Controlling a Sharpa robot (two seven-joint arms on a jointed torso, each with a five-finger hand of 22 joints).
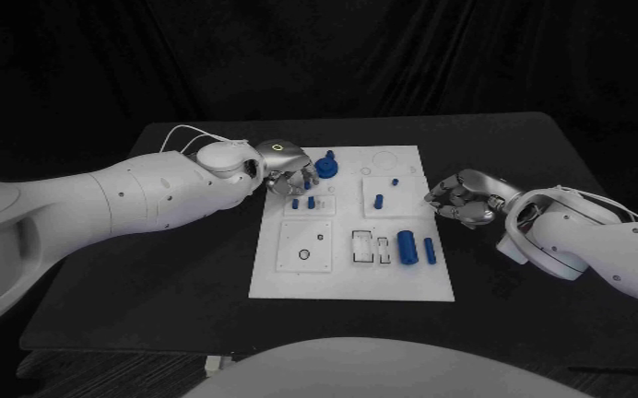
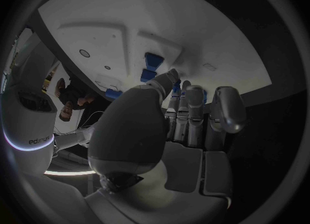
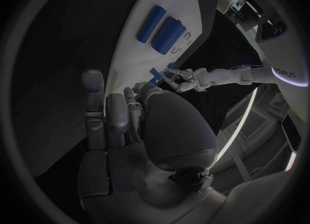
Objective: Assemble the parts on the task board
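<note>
The left silver hand (image 1: 290, 175) sits over the far left corner of the flat white task board (image 1: 348, 283). Its fingers are bent down among small blue parts there, and they hide what is under them. In the left wrist view its fingertips (image 2: 173, 76) are at a small blue piece (image 2: 153, 61), but I cannot tell if the hand holds it or just touches it.

Just beside that hand, near the board's far edge, stands a blue knob-shaped part (image 1: 330, 164). Two small blue pegs (image 1: 303, 203) stand in a narrow oblong plate close to the left edge. A short blue peg (image 1: 378, 201) stands near the middle of the board, and a tiny blue bit (image 1: 396, 181) sits a little farther back. Near the right edge lie a fat blue cylinder (image 1: 407, 247) and a thin blue rod (image 1: 430, 251), side by side.

The right silver hand (image 1: 460, 197) is held above the black table (image 1: 133, 297), just off the board's right edge. Its fingers are curled in and nothing is in them.

Small writing on the robot's arm in the wrist views reads "sharpa".
</note>
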